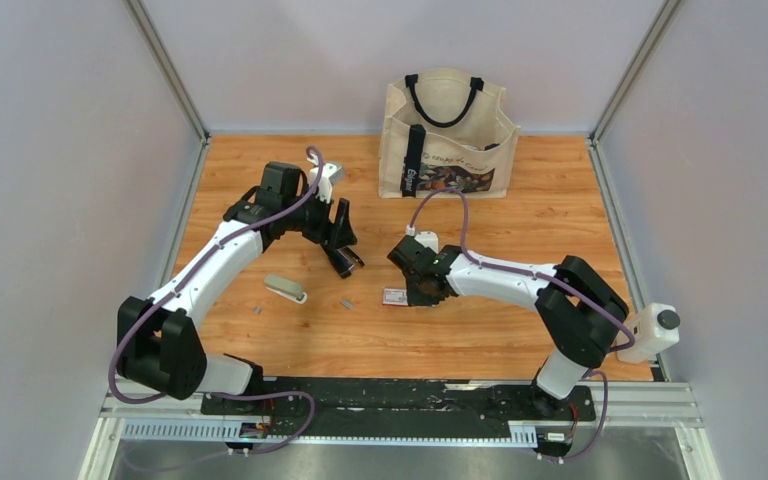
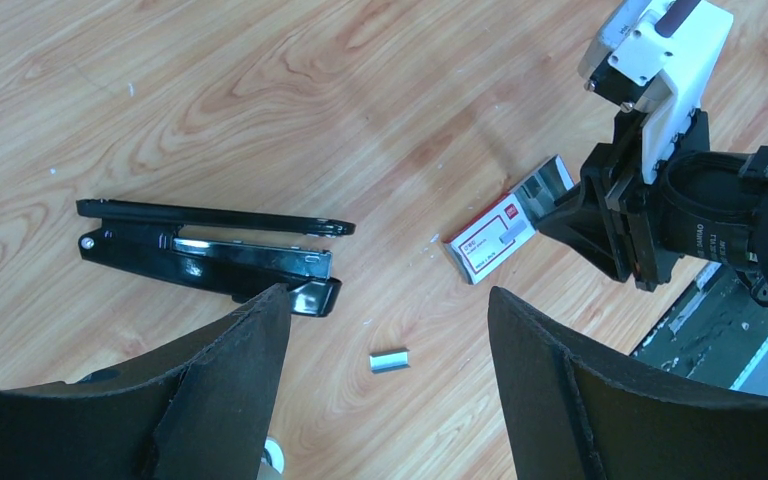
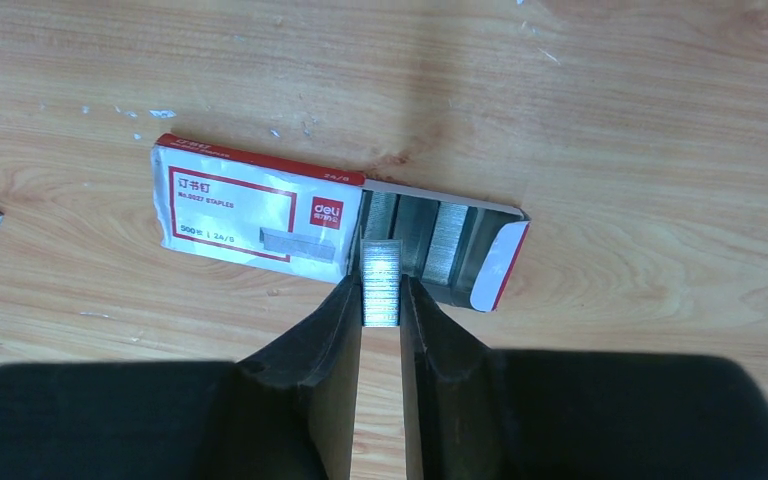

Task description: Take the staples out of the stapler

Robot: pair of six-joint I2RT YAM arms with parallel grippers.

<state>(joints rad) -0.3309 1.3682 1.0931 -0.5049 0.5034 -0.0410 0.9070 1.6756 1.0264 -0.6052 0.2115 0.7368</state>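
A black stapler (image 2: pixel 210 250) lies on the wooden table with its top arm swung open; it also shows in the top view (image 1: pixel 345 260). My left gripper (image 2: pixel 388 295) hovers well above it, open and empty (image 1: pixel 343 248). A tiny silvery strip of staples (image 2: pixel 390 360) lies loose on the table between the open fingers, and also shows in the top view (image 1: pixel 346 302). My right gripper (image 3: pixel 381 285) is shut on another silvery staple strip (image 3: pixel 381 270) at the open end of a red-and-white staple box (image 3: pixel 250 205), to the right of the stapler (image 1: pixel 415 290).
A grey stapler (image 1: pixel 285 288) lies left of the black one, with a small grey piece (image 1: pixel 257 310) near it. A canvas tote bag (image 1: pixel 447 130) stands at the back. The staple box (image 1: pixel 395 295) lies mid-table. Walls close in the left and right sides.
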